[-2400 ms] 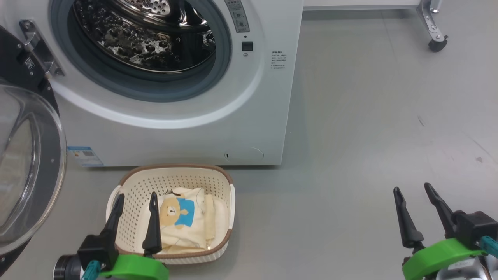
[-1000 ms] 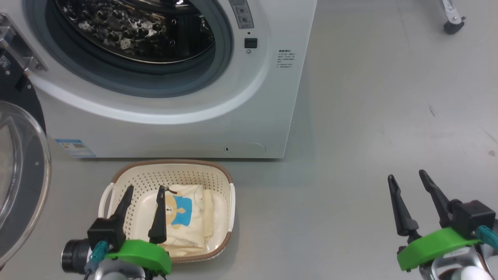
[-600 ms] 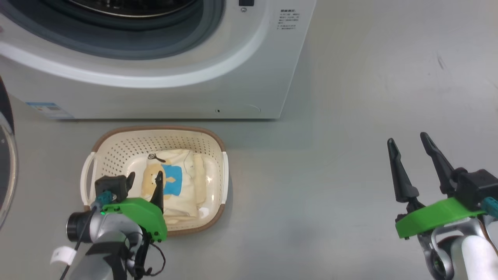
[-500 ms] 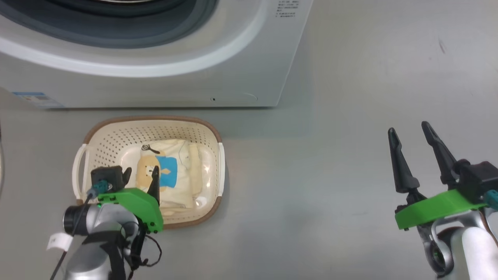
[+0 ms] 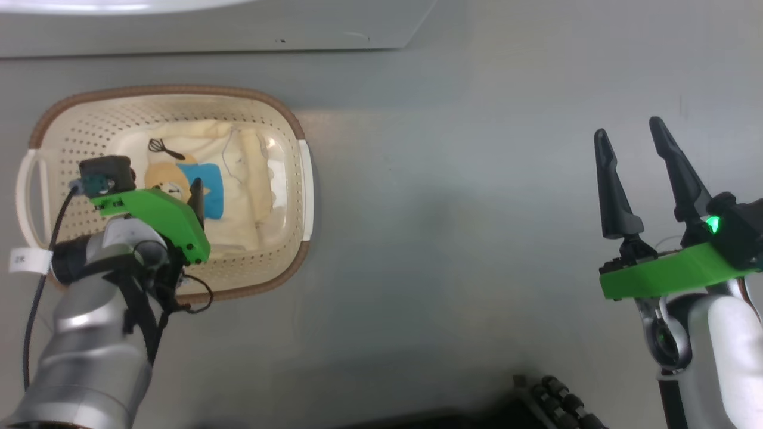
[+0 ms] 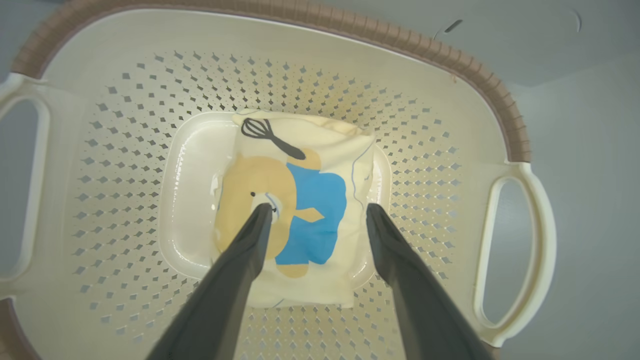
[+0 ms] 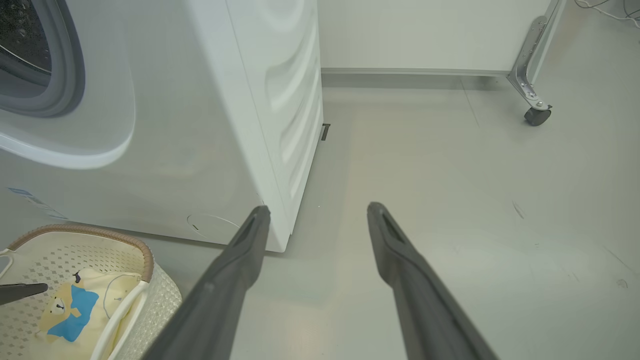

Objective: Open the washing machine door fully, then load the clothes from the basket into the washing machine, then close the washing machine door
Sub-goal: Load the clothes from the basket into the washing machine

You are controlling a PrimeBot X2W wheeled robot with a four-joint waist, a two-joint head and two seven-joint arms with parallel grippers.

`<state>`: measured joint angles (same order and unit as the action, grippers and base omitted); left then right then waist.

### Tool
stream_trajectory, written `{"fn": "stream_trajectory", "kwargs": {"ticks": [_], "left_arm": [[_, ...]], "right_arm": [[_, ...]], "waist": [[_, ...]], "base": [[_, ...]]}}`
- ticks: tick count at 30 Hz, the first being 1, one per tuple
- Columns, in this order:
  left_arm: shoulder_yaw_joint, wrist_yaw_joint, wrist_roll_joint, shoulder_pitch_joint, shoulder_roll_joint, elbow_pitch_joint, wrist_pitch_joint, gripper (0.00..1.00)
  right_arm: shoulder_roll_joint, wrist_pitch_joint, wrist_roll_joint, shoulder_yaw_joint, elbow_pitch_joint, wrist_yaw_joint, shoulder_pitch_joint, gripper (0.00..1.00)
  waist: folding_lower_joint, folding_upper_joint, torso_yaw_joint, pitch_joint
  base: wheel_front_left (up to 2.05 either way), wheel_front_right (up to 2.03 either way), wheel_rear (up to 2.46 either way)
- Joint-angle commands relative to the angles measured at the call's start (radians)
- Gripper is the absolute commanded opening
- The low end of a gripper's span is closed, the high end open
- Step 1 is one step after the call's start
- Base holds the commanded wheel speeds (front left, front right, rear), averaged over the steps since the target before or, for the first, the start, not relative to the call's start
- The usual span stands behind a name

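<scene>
Basket (image 5: 167, 90): cream and perforated with a brown rim, it stands upright on the grey floor (image 5: 447, 238) near the foot of the washing machine (image 7: 200, 100), with a white handle (image 6: 549, 235) on each short side.
Clothes (image 6: 300, 260): both cream pieces lie flat in the bottom of the basket, directly beneath the left gripper (image 6: 318, 209). The piece printed with a tan bear, a blue shirt and a black whisk is on top. The other shows as pale folds (image 5: 256, 173) along one side of it.
Left gripper: it reaches down inside the basket with its jaws spread wide, grasping nothing. One fingertip (image 6: 262, 212) is over the bear's face and the other is past the blue shirt, near the cloth's edge. Whether the tips touch the cloth cannot be told.
Right gripper (image 5: 628, 127): it hangs over the floor, well apart from the basket, on a green mount (image 5: 667, 277). Its jaws are released and wide apart, with nothing between them.
Washing machine: white. Its grey gasket (image 7: 60, 75) and steel drum (image 7: 20, 30) lie uncovered at the upper left of the right wrist view, and its lower front edge runs along the top of the head view.
Floor: beyond the right gripper, a castor (image 7: 537, 116) on a metal leg stands near the far wall.
</scene>
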<state>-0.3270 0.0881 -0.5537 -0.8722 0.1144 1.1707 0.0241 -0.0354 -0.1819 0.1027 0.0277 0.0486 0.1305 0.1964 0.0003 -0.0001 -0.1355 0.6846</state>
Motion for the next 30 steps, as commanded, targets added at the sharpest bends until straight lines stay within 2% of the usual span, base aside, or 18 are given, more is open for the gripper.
{"fn": "stream_trajectory", "kwargs": {"ticks": [1, 14, 22, 27, 28, 29, 30], "left_arm": [[0.019, 0.003, -0.003, -0.015, 0.051, 0.008, -0.01, 1.0], [-0.011, 0.025, 0.001, -0.155, 0.111, 0.091, -0.112, 1.0], [-0.007, 0.03, -0.027, -0.177, 0.126, 0.109, -0.183, 1.0], [-0.004, 0.002, -0.037, -0.157, 0.124, 0.114, -0.2, 1.0], [-0.006, -0.001, -0.036, -0.154, 0.122, 0.115, -0.201, 0.82], [-0.009, -0.004, -0.035, -0.152, 0.121, 0.115, -0.202, 0.49], [-0.012, -0.009, -0.033, -0.148, 0.121, 0.116, -0.198, 0.25]], "right_arm": [[-0.017, -0.015, 0.01, -0.026, 0.028, 0.0, 0.014, 1.0], [-0.016, -0.056, 0.035, -0.059, 0.0, 0.0, 0.09, 1.0], [-0.015, -0.068, 0.052, -0.075, -0.018, 0.0, 0.101, 1.0], [-0.015, -0.073, 0.062, -0.095, -0.028, 0.0, 0.106, 1.0], [-0.015, -0.074, 0.061, -0.096, -0.027, 0.0, 0.107, 1.0], [-0.015, -0.074, 0.061, -0.096, -0.026, 0.0, 0.107, 1.0], [-0.015, -0.075, 0.062, -0.096, -0.026, 0.0, 0.107, 1.0]], "waist": [[-0.0003, 0.0001, -0.026, 0.101], [-0.0003, 0.0001, -0.076, 0.28], [-0.0003, 0.0001, -0.097, 0.305], [-0.0003, 0.0001, -0.112, 0.291], [-0.0003, 0.0001, -0.113, 0.289], [-0.0003, 0.0001, -0.114, 0.287], [-0.0003, 0.0001, -0.116, 0.282]], "base": [[0.0, 0.0, 0.0], [0.0, 0.0, 0.0], [0.0, 0.0, 0.0], [0.0, 0.0, 0.0], [0.0, 0.0, 0.0], [0.0, 0.0, 0.0], [0.0, 0.0, 0.0]]}}
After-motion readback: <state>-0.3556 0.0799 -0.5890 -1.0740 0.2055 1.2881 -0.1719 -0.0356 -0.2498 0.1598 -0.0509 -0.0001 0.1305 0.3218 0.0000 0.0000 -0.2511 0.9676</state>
